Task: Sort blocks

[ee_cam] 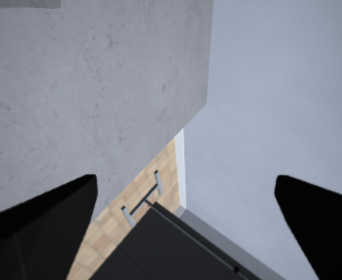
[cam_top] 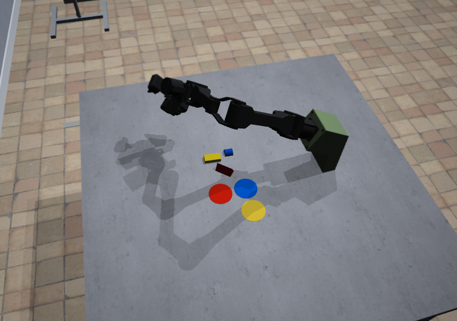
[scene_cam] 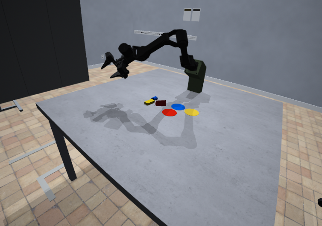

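A yellow block (cam_top: 212,157), a small blue block (cam_top: 228,151) and a dark red block (cam_top: 224,169) lie close together on the grey table, outside the circles. A red circle (cam_top: 220,193), a blue circle (cam_top: 245,188) and a yellow circle (cam_top: 253,210) lie just in front of them. They also show in the exterior view: yellow block (scene_cam: 149,102), blue block (scene_cam: 154,98), red block (scene_cam: 160,102). My gripper (cam_top: 162,95) (scene_cam: 111,68) hangs high above the table's far left part, well away from the blocks. It is open and empty. The wrist view shows the two fingertips, the table corner and the floor.
The arm's green base (cam_top: 326,140) stands at the table's right side, behind the circles. The table's far edge and corner lie beyond the gripper. A metal stand (cam_top: 79,16) and a dark cabinet stand on the tiled floor beyond the table.
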`<control>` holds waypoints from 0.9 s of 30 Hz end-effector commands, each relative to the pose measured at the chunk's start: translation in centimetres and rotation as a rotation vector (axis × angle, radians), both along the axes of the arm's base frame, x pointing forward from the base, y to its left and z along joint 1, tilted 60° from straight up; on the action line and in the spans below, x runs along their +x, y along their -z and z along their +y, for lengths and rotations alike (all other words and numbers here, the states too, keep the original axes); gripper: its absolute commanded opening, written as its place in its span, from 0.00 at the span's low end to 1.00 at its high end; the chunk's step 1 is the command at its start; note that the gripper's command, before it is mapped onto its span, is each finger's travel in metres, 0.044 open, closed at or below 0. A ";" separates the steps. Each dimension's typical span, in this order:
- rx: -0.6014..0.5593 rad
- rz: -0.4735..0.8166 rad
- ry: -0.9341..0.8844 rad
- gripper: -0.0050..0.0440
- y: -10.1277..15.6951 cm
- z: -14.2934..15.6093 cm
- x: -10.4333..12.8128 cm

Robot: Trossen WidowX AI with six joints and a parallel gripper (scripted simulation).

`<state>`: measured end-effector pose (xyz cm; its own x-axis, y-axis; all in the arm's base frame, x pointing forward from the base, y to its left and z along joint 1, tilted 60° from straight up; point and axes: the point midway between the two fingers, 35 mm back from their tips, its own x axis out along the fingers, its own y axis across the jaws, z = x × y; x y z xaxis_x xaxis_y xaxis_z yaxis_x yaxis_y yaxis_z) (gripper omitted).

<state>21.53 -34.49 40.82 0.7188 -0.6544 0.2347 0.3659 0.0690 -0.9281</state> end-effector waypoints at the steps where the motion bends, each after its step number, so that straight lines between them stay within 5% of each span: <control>1: -0.022 -0.010 0.001 0.92 -1.0 0.5 -0.3; 19: -0.022 -0.010 0.001 0.92 -1.0 0.5 -0.3; 27: 0.122 0.085 -0.133 0.92 2.2 6.4 1.4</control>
<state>22.63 -32.39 38.51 0.7690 -0.6257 0.1310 0.3078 0.1828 -0.9337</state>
